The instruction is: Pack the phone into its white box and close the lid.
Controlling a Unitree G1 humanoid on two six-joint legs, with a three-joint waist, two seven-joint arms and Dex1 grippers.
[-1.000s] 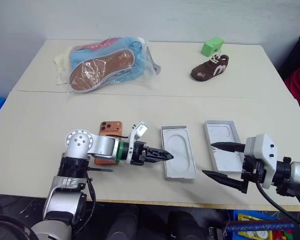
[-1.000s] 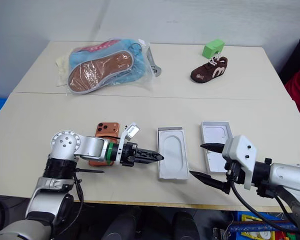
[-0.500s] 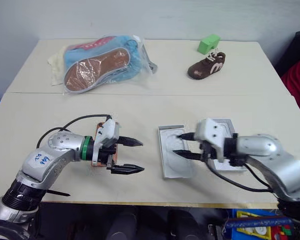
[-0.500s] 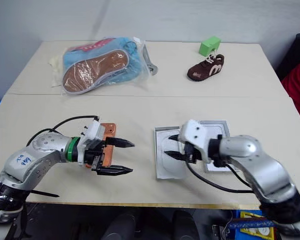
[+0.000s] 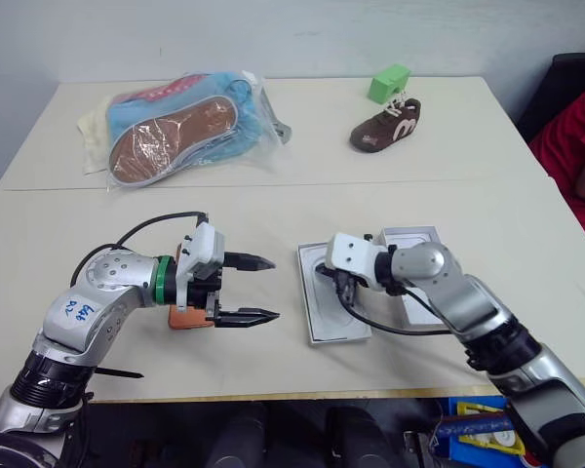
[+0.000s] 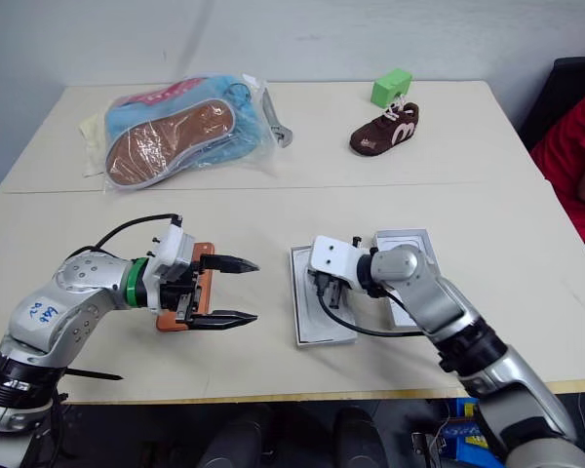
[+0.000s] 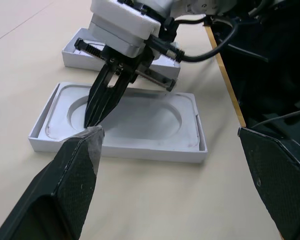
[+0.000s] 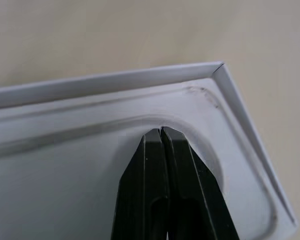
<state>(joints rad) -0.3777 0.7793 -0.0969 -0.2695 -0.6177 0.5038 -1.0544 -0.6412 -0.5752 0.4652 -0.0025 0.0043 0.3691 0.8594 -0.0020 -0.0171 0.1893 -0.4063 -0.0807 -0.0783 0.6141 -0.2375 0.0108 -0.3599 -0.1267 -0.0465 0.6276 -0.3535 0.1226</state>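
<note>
**On the desk: right hand closed in the insert recess**

Left eye view: left hand hovers with fingers apart above the desk; the phone lies behind it. The right hand, fingers together, dips into the white box; the lid lies just beside.

Left wrist view: closed tips rest at the rim of the insert's oval recess.

Right wrist view: fingers pressed together.

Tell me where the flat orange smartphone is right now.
In the head views the flat orange smartphone lies on the near table, on the robot's left, mostly hidden behind the open left gripper, with the white insert tray further right.
</note>
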